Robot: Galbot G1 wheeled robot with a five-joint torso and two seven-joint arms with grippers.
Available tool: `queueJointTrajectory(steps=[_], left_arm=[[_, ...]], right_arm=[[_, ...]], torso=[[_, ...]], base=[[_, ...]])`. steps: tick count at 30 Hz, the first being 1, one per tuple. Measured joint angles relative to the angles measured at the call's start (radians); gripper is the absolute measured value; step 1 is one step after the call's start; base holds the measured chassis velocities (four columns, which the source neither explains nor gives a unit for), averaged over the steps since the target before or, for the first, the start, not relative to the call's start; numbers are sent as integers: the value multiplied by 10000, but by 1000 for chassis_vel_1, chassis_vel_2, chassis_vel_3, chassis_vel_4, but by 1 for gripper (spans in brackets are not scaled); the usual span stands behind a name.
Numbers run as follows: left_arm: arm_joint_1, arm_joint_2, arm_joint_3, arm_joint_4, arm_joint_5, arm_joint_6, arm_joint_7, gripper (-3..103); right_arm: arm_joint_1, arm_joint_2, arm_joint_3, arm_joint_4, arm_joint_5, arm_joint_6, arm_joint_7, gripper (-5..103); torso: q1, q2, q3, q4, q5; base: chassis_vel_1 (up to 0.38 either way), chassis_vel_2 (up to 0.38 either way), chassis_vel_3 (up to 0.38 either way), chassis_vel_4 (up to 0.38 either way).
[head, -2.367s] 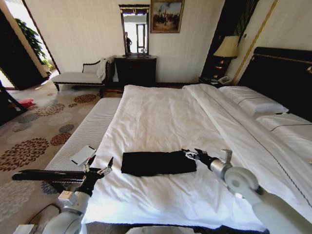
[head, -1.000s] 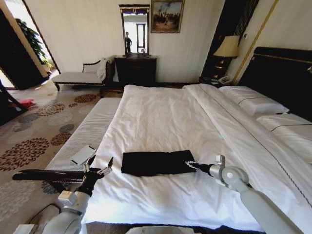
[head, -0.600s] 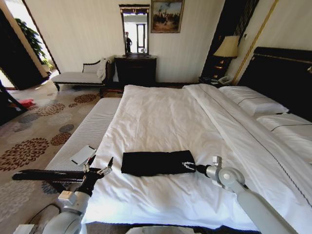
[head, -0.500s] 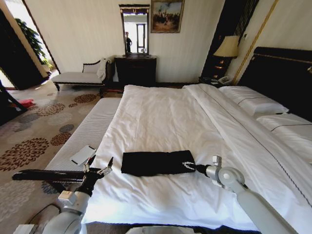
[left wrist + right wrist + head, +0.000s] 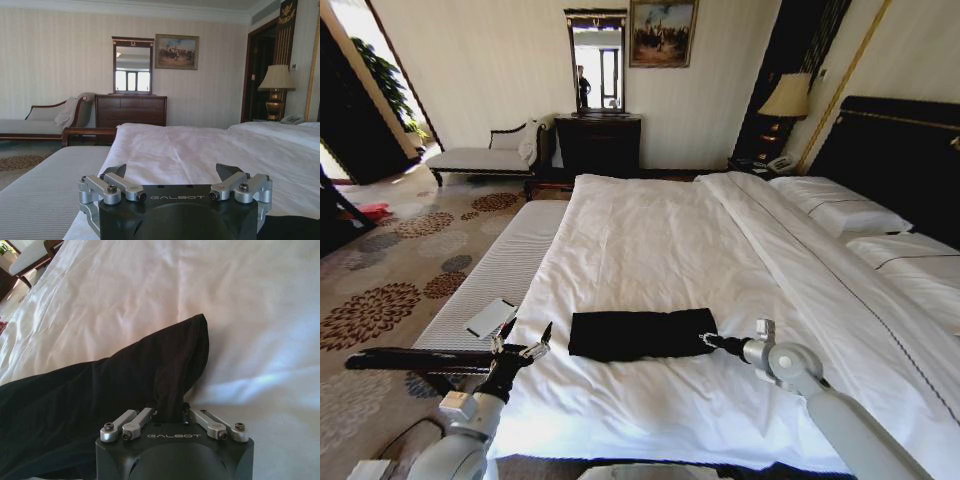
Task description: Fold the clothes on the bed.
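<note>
The clothes (image 5: 635,334) are a black top folded into a flat strip, lying on the near part of the bed (image 5: 650,230). My right gripper (image 5: 708,341) sits low at the strip's right end. In the right wrist view the right gripper (image 5: 172,412) is shut on a pinched ridge of the clothes (image 5: 100,385). My left gripper (image 5: 528,332) hangs open over the bed's left edge, a little left of the clothes and apart from them. The left wrist view shows the left gripper (image 5: 171,171) with its fingers spread and nothing between them.
A narrow white padded bench (image 5: 495,270) runs along the bed's left side with a small white card (image 5: 490,317) on it. Pillows (image 5: 840,208) and a dark headboard (image 5: 900,150) are at the right. A dresser (image 5: 598,143) and a chaise (image 5: 480,157) stand by the far wall.
My right gripper has come down from above the clothes' right end to the sheet and shut on the fabric's edge, which has pulled in slightly. The left arm has stayed still.
</note>
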State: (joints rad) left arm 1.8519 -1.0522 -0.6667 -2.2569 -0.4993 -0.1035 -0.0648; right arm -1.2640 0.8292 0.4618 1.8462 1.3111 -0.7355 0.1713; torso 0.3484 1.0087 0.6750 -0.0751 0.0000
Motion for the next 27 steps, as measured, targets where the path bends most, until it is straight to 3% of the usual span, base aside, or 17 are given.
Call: queueJointTrajectory(steps=[1, 6, 16, 27], left_arm=[[0, 0, 0, 0, 0, 0, 0, 100], [0, 0, 0, 0, 0, 0, 0, 100], [0, 0, 0, 0, 0, 0, 0, 100], [0, 0, 0, 0, 0, 1, -1, 100]], right_arm=[[-17, 7, 18, 30, 2, 0, 13, 10], [-104, 31, 96, 125, 6, 0, 77, 7], [-286, 30, 295, 327, -12, 0, 113, 7], [-630, -521, 1342, 483, -74, 29, 85, 7]], torso=[[0, 0, 0, 0, 1], [0, 0, 0, 0, 1], [0, 0, 0, 0, 1], [0, 0, 0, -2, -1]], base=[[0, 0, 0, 0], [0, 0, 0, 0], [0, 0, 0, 0], [0, 0, 0, 0]])
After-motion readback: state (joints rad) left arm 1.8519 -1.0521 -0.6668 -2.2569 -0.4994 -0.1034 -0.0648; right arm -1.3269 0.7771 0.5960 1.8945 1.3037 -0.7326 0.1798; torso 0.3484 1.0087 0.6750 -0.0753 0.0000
